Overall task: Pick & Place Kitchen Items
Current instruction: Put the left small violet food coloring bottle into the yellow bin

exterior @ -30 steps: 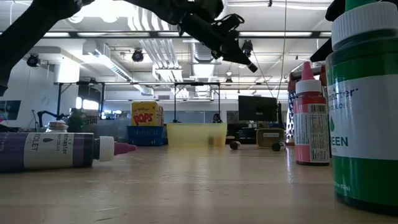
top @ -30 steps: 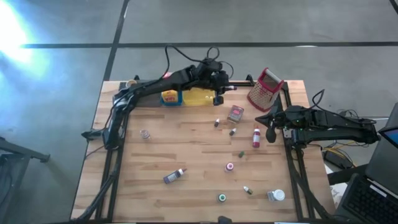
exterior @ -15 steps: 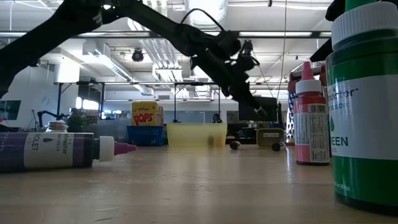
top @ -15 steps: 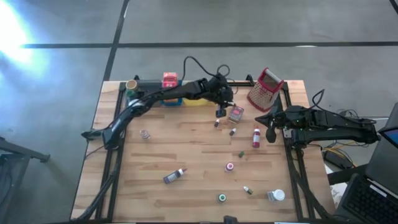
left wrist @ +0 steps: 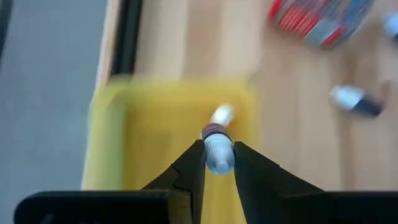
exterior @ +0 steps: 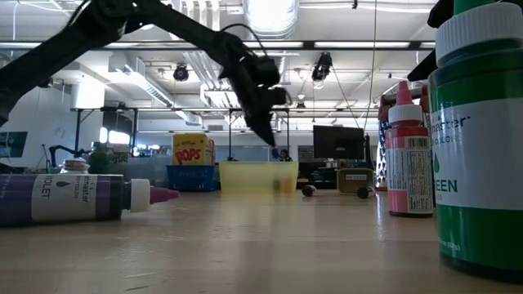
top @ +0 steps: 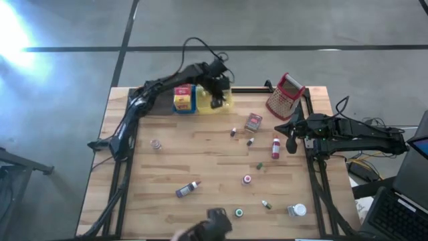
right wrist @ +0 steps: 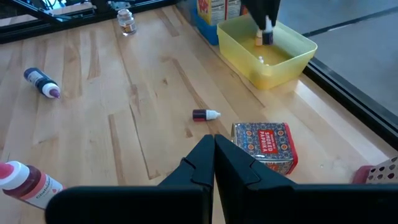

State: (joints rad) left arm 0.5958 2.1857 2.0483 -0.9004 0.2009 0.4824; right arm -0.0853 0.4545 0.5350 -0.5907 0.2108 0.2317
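yellow tray (left wrist: 130, 143) is seen directly beneath the left gripper (left wrist: 217, 163), whose fingers are clamped on a small white-capped bottle (left wrist: 217, 149) held above the tray's inside. the right gripper (right wrist: 214, 152) is kept pressed together, with a patterned tin (right wrist: 264, 145) just beside it.
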